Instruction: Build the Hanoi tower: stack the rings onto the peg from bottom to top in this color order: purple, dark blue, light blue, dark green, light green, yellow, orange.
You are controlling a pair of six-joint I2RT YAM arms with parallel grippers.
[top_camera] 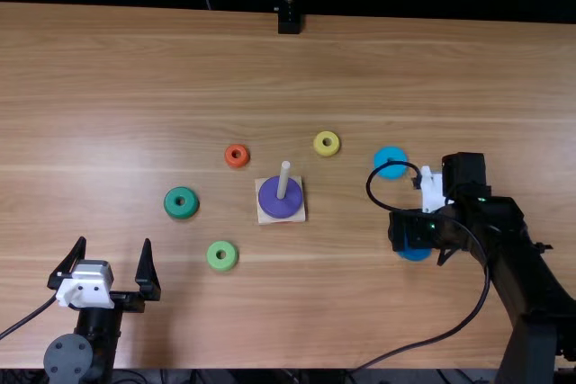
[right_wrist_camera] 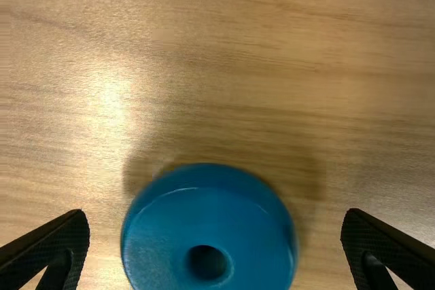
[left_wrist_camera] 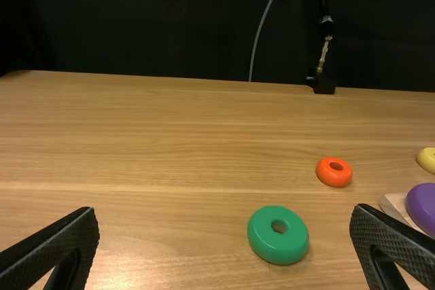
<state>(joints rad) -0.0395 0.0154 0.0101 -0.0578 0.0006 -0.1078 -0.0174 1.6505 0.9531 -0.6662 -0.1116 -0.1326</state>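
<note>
**Dark blue ring (right_wrist_camera: 211,219) between my wide jaws**

My right gripper (top_camera: 419,245), lower right in the top view, is spread wide, gripping nothing; the ring shows a gap either side. My left gripper (top_camera: 114,242), lower left, is wide and empty. I count seven rings (top_camera: 181,209), one per colour, and one peg (top_camera: 283,178), centre, through the purple ring (top_camera: 277,204).

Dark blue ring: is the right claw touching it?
Apart. In the right wrist view, the right gripper stands open, table showing between each finger and the ring.
</note>
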